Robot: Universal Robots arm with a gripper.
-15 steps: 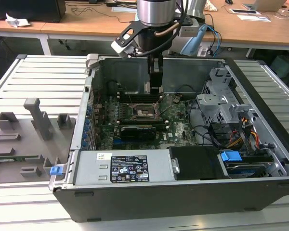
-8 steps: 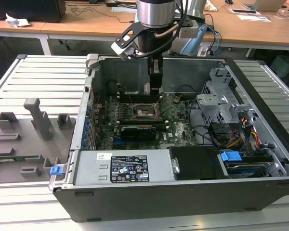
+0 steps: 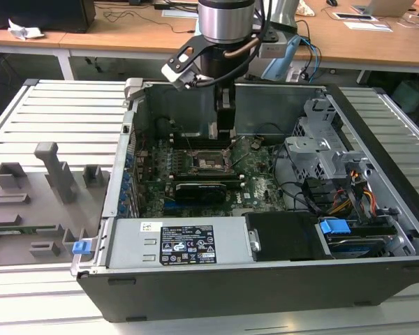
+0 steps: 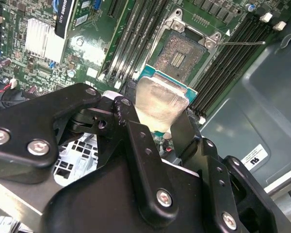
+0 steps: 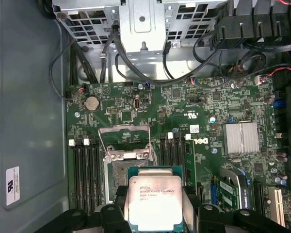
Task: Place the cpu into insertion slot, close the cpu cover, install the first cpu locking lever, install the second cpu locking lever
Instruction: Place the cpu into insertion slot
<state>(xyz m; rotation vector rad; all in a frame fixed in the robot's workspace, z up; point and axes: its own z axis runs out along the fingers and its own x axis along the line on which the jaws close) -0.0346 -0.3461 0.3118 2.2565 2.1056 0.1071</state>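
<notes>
The claw is clenched on the chip, a black finger on each of two opposite edges, holding it flat over the socket. The two look apart, though the gap is hard to judge. The socket lies bare, its dark pin field uncovered. In the first wrist view its metal cover stands lifted off it. All this sits inside the open computer case, which also holds the green board, a power supply and a drive cage.
</notes>
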